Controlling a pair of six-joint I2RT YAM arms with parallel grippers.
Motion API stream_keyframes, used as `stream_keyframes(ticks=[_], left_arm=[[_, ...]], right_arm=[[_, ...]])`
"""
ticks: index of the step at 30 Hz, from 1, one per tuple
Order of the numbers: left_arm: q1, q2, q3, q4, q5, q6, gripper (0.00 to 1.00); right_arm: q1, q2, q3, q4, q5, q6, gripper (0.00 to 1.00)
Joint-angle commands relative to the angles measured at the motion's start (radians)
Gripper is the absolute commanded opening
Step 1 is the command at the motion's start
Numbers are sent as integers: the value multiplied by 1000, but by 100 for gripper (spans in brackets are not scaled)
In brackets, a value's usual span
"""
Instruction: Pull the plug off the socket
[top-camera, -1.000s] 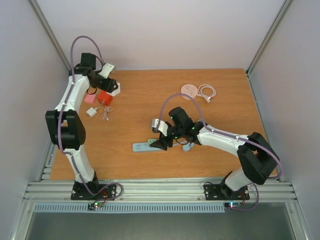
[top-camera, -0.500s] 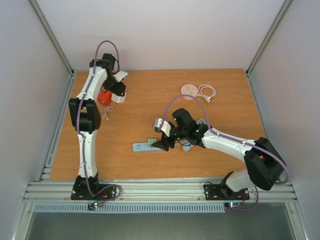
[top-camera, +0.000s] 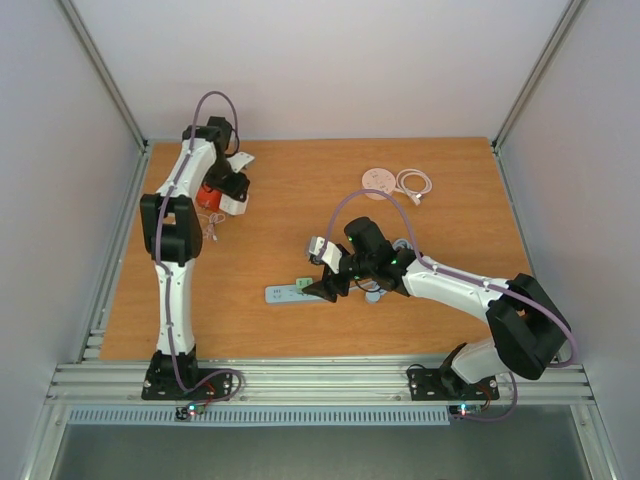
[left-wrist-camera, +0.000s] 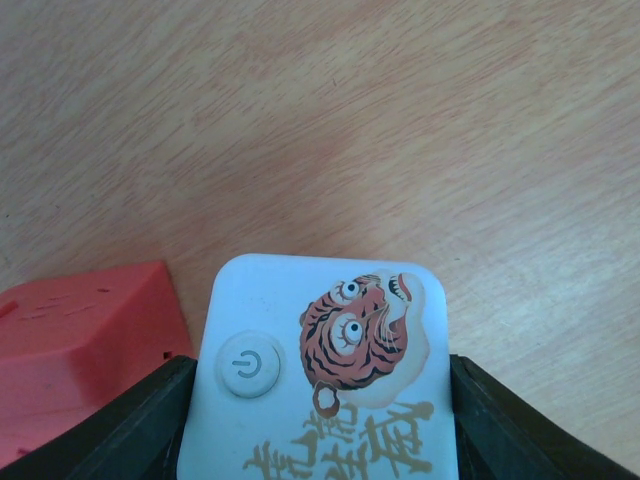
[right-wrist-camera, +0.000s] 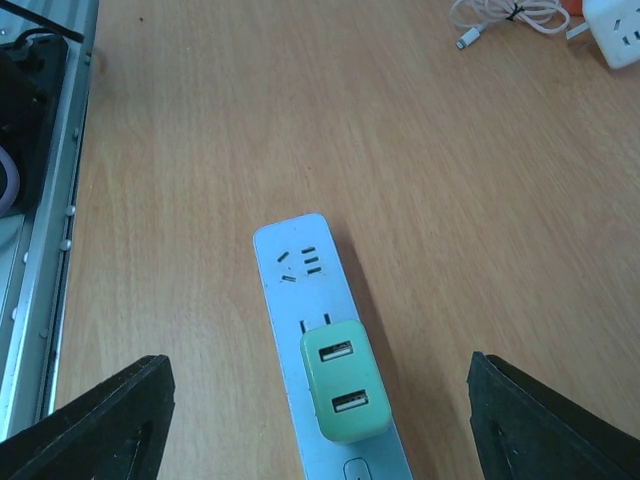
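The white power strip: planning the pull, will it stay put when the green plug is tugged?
The power strip looks slim and plastic, so probably light. It lies loose on the smooth table, nothing holding it, so it may slide or lift with the green plug. It seems rigid, unlikely to flex.

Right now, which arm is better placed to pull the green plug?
Right: the right gripper, open, frames the green plug on the power strip; the left gripper holds a white tiger-print block far away.

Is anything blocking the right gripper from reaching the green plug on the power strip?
Nothing visible does. The right gripper is open above the power strip, one finger on either side of the green plug.
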Motion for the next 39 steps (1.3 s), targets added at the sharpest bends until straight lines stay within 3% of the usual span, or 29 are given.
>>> stream_keyframes(ticks=[1, 4, 10, 16, 21, 26, 35, 39], left_arm=[[-3, 32, -9, 39, -23, -17, 42], [-5, 38, -11, 45, -32, -19, 51], [-7, 23, -14, 59, -12, -16, 80], [-6, 2, -10, 78, -4, -27, 91], [-6, -41, -11, 90, 35, -33, 95], [-6, -149, -71, 116, 70, -27, 90], [-6, -348, -340, 212, 37, 5, 53], [-6, -358, -404, 241, 36, 15, 47]], right_arm=[[6, 9, -5, 20, 4, 8, 82], [7, 17, 0, 16, 4, 10, 82], [6, 21, 3, 15, -7, 14, 84], [6, 26, 6, 11, -5, 18, 84], [6, 30, 6, 10, -1, 19, 84], [6, 30, 6, 9, 5, 19, 84], [7, 33, 3, 9, 6, 16, 84], [6, 38, 4, 9, 7, 15, 84]])
